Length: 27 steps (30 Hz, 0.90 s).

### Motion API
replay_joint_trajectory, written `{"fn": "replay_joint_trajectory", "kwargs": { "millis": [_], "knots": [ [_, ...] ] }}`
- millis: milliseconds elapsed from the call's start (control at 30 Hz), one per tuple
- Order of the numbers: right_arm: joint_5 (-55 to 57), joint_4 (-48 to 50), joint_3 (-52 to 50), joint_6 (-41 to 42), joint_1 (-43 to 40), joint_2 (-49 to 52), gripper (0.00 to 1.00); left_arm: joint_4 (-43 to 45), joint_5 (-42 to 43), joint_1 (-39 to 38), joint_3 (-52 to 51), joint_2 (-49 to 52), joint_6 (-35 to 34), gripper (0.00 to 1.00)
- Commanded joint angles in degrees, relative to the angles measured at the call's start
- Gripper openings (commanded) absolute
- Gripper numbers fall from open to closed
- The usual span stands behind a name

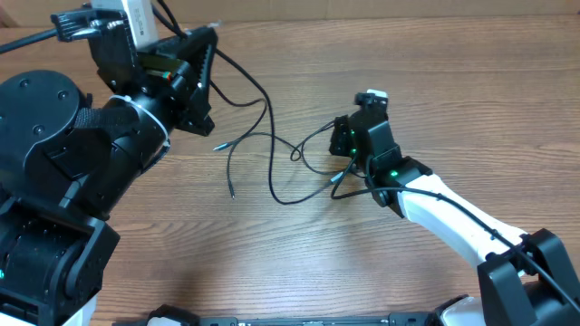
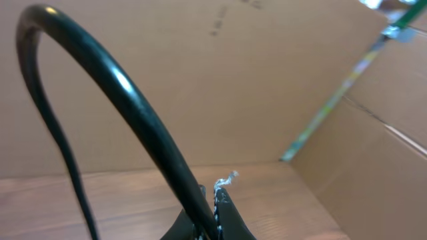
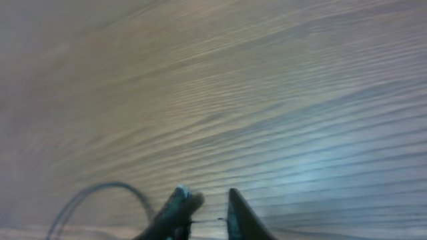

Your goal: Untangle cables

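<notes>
A wood-grain table (image 1: 272,263) is filling the overhead view, with a cardboard wall (image 1: 362,9) running along its far edge. The cables (image 1: 272,158) are lying near the table's middle, looping across one another between the two arms. The untangling is looking far from done: several strands are crossing. One strand is rising toward the far-left corner, where the left gripper (image 1: 207,50) is pinching it. The right gripper (image 1: 349,154) is sitting low at the right end of the tangle.

In the left wrist view, the left gripper (image 2: 213,223) is clamping tight on a cable (image 2: 127,93), which is arching upward in front of cardboard panels (image 2: 200,80). Nothing is standing in its way.

In the right wrist view, the right gripper (image 3: 210,217) is hovering over bare wood with its jaws slightly parted, gripping nothing I can make out. A blurred cable loop (image 3: 100,190) is lying just beside it.
</notes>
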Motion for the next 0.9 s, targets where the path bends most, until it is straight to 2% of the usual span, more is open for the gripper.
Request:
{"fn": "replay_joint_trajectory", "kwargs": {
  "millis": [0,133,267,433,567,733,867],
  "knots": [
    [2.0,-2.3,0.2,-0.5,-1.3,-0.6,0.35,-0.5,-8.9,0.0,0.5,-0.2,0.9,0.04],
    [2.0,-5.7,0.2,-0.5,-1.4,-0.6,0.56,-1.4,-13.4,0.0,0.4,0.6,1.6,0.04],
    [1.9,-9.9,0.1,0.7,-1.4,-0.6,1.00,-2.0,-16.8,0.0,0.4,2.3,2.7,0.04],
    [-0.6,-16.2,0.1,5.6,-1.4,-0.6,1.00,-2.8,-17.0,0.0,0.4,5.0,3.1,0.04],
    [-1.5,-22.7,0.1,5.6,-1.4,-0.6,1.00,-3.1,-16.9,0.7,0.4,7.4,3.1,0.04],
    [-1.5,-35.8,0.2,5.3,-2.8,-0.6,1.00,-4.7,-16.7,3.1,0.4,9.7,3.1,0.04],
    [-1.5,-46.6,2.4,4.9,-8.7,-0.6,1.00,-5.0,-15.8,4.3,0.4,10.9,3.1,0.04]
  ]
}}
